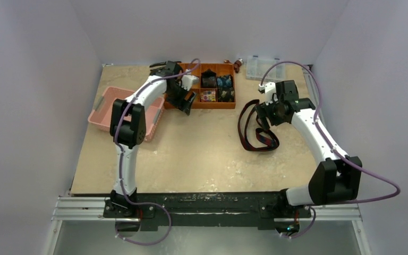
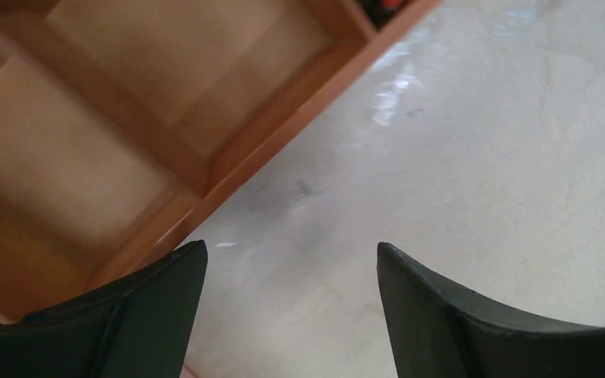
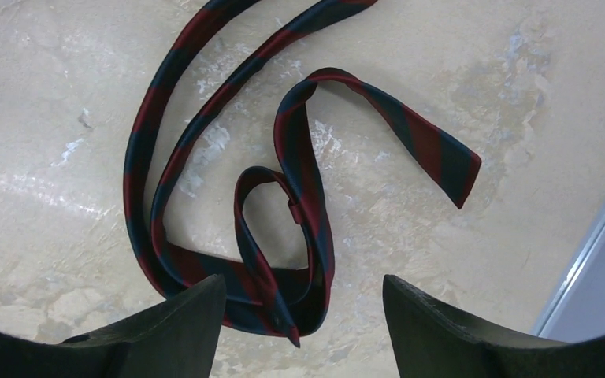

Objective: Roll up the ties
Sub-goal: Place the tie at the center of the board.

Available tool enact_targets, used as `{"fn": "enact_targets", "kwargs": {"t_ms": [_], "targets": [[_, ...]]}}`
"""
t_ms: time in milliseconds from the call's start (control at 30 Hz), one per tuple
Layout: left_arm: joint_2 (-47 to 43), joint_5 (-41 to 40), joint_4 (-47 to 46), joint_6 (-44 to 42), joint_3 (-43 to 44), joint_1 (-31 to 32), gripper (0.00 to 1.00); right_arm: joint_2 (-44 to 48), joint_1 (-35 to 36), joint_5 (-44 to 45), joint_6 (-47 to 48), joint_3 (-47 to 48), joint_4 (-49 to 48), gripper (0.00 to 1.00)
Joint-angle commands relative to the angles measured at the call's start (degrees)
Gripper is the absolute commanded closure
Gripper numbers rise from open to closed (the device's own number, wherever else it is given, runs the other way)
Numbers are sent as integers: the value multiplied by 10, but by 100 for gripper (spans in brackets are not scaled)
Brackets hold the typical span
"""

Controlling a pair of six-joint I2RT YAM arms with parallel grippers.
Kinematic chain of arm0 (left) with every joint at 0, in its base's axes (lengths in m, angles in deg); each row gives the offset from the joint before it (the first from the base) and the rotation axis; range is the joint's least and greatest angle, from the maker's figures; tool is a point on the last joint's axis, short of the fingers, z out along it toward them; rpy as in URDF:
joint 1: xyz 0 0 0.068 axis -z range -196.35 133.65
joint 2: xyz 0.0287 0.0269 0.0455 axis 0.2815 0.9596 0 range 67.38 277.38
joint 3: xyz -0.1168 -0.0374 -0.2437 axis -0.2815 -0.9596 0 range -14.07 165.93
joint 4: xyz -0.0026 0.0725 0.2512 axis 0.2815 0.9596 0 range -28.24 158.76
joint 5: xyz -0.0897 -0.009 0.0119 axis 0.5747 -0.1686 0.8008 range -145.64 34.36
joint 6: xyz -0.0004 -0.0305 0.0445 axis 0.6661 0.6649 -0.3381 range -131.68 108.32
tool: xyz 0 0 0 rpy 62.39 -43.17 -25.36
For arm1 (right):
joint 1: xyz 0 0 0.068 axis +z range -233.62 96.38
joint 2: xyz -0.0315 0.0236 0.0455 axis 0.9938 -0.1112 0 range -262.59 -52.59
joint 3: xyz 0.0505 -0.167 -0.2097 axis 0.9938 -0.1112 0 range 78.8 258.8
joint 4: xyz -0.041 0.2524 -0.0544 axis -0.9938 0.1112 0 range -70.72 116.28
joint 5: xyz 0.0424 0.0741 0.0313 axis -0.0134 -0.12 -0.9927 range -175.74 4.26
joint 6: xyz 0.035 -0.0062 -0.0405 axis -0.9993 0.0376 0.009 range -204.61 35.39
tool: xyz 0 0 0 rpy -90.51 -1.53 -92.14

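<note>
Several small rolled fabric tie bundles (image 1: 223, 81) already sit in your orange compartment tray (image 1: 212, 106). Left to do: the navy red-striped necktie (image 3: 429, 146), lying loose and looped on the table under your right gripper (image 3: 303, 323). Its jaws stand apart and empty, and so do those of the left gripper (image 2: 291, 307).

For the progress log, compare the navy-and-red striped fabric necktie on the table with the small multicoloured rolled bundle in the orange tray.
The navy-and-red striped fabric necktie lies unrolled in loose loops; the small multicoloured rolled bundle is a compact roll. The necktie rests on the bare table; the bundle sits in a compartment of the orange tray. The necktie spreads far wider than the bundle. Neither is held.
</note>
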Motion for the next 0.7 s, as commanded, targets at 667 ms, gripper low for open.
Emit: {"fn": "enact_targets", "kwargs": {"t_ms": [667], "targets": [[-345, 106, -116, 34, -255, -63, 12, -336, 3, -10, -11, 295, -75, 54]]}}
